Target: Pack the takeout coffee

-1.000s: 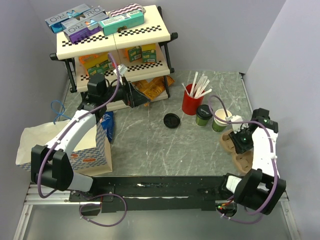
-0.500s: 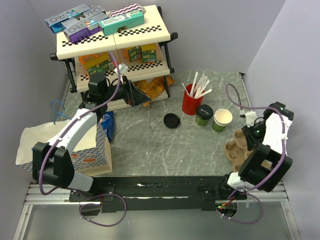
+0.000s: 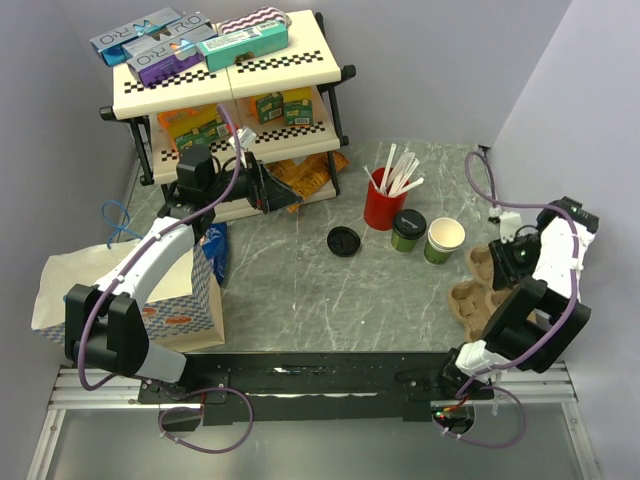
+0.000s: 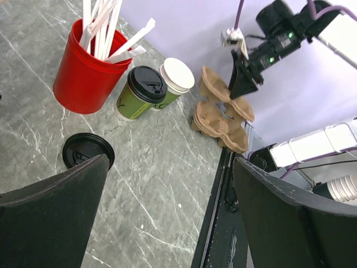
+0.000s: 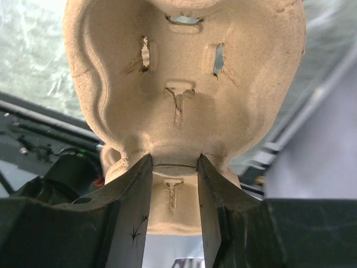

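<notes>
Change since a second ago: the right arm has swung out toward the table's 3 o'clock edge with its elbow folded back. The cups, loose lid and left arm are where they were.

1. Right gripper [image 5: 174, 162]: fingers clamped on a rib of the cardboard cup carrier [image 5: 184, 84], which fills the wrist view. From above, the carrier sits at about 7 o'clock of the gripper, near the right edge of the table [image 3: 300, 290].
2. Takeout coffee [image 3: 408, 230]: a green cup standing upright with its black lid on, long axis vertical. It lies at roughly 10 o'clock from the right gripper, near but apart.
3. Open green cup [image 3: 444, 240]: no lid, just beside the coffee at its 3 o'clock, between it and the carrier.
4. Red cup [image 3: 382, 205]: holds white sticks, just beside the coffee at its 10 o'clock.
5. Loose black lid [image 3: 344, 241]: flat on the table at the coffee's 9 o'clock.
6. Left gripper [image 4: 173, 212]: fingers wide apart and empty, up by the shelf [image 3: 230, 90], well apart from the coffee.

Judgement: the right arm is the nearer, and the carrier needs to come in toward 10 o'clock.
</notes>
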